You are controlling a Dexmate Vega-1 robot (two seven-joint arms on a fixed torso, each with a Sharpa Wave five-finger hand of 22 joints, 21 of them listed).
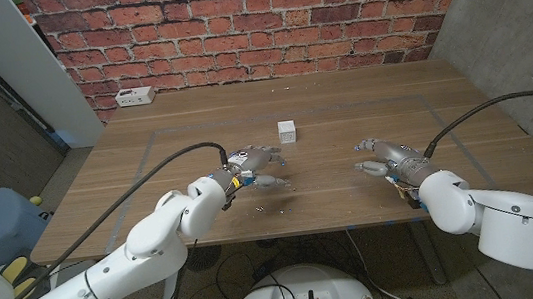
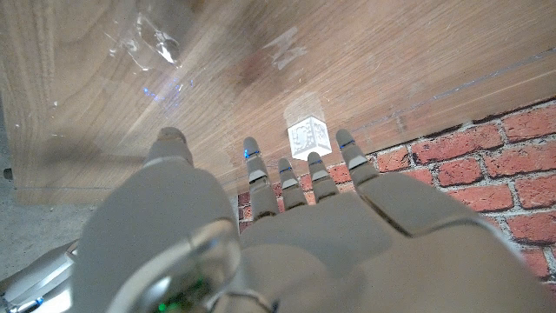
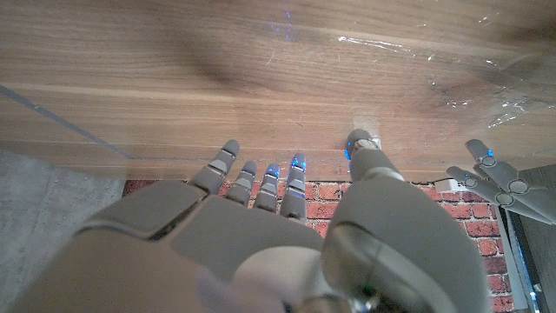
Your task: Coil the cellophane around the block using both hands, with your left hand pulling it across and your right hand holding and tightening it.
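The wooden surface stretches wide under the head view, with a brick wall behind it and a white power strip at its far left edge. On it, a crinkled sheet of cellophane glints in the left wrist view, lying on the wood apart from the block; the right wrist view catches it too, while the head view barely shows it. The left hand hovers near the middle, fingers spread, holding nothing. The right hand mirrors it, fingers apart and empty. The small white block sits upright just beyond the left hand, untouched.
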